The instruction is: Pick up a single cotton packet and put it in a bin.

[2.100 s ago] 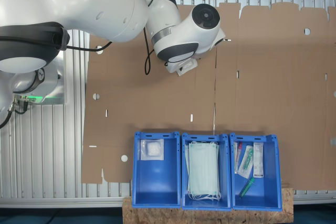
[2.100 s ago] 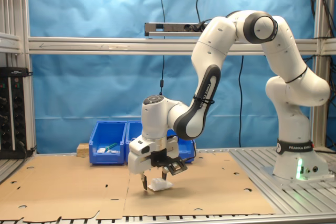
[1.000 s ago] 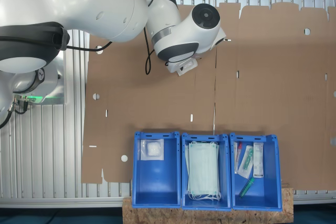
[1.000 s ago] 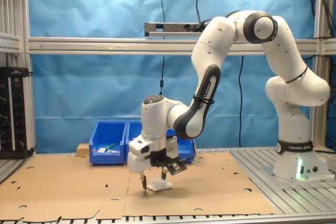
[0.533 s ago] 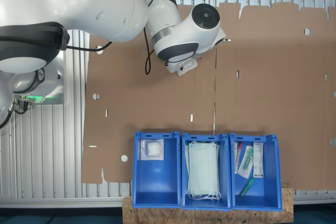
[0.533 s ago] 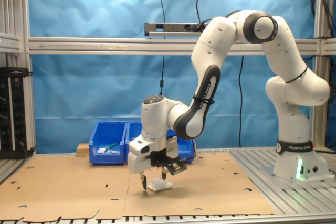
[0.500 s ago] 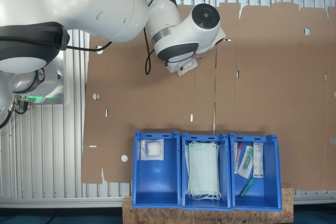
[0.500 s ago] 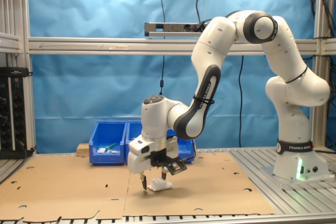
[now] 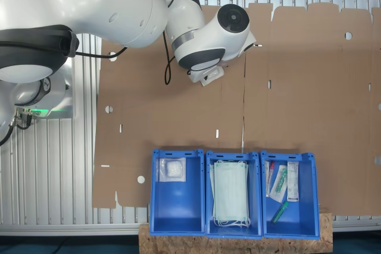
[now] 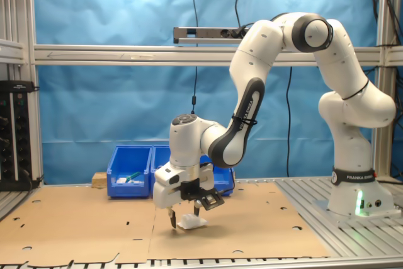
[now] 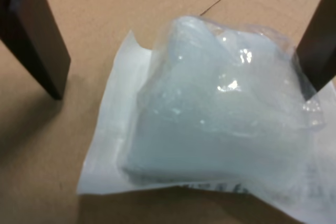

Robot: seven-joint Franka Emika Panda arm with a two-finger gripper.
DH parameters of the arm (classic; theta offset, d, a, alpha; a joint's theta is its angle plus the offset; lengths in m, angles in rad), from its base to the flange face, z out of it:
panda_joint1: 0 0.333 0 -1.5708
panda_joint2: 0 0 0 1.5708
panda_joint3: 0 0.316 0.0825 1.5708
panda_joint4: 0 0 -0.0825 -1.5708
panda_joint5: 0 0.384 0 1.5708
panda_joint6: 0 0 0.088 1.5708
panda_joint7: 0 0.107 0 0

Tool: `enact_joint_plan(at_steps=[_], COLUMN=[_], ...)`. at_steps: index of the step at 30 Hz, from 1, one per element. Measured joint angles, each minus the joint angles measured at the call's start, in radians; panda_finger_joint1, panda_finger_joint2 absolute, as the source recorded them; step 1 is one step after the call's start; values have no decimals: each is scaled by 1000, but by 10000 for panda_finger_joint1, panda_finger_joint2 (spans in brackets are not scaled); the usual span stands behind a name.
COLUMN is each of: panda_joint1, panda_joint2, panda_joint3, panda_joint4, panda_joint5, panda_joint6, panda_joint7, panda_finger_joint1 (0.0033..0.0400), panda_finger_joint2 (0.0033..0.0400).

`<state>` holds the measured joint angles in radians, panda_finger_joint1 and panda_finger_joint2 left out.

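The robot's hand (image 10: pixel 184 213) is lowered onto the cardboard-covered surface (image 10: pixel 82 218), fingers (image 11: pixel 37 40) spread wide on either side of a cotton packet (image 11: pixel 220 124). The packet lies flat on the cardboard; one finger seems to touch its edge. Blue bins (image 9: pixel 177 191) sit side by side.

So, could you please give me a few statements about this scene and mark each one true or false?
1. The pincer is open, its fingers either side of a cotton packet on the cardboard sheet. True.
2. The middle blue bin holds syringes. False: it holds pale-green face masks.
3. One cotton packet already lies in a bin, at the first exterior view's left of the row. True.
4. The packet under the pincer is lifted off the cardboard. False: it lies on it.
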<state>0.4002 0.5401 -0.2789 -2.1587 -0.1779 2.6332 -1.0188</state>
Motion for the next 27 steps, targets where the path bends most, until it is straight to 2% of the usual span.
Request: enact_joint_plan(at_steps=[16,17,20,21,27], panda_joint1=[0,0,0,0,0], panda_joint2=[0,0,0,0,-1], panda_joint3=[14,15,17,18,19], panda_joint4=[-5,-5,-5,-5,-5], panda_joint5=[0,0,0,0,0], panda_joint6=[0,0,0,0,0], panda_joint7=[0,0,0,0,0], panda_finger_joint1=[400,358,358,260,260], panda_finger_joint2=[400,358,358,260,260])
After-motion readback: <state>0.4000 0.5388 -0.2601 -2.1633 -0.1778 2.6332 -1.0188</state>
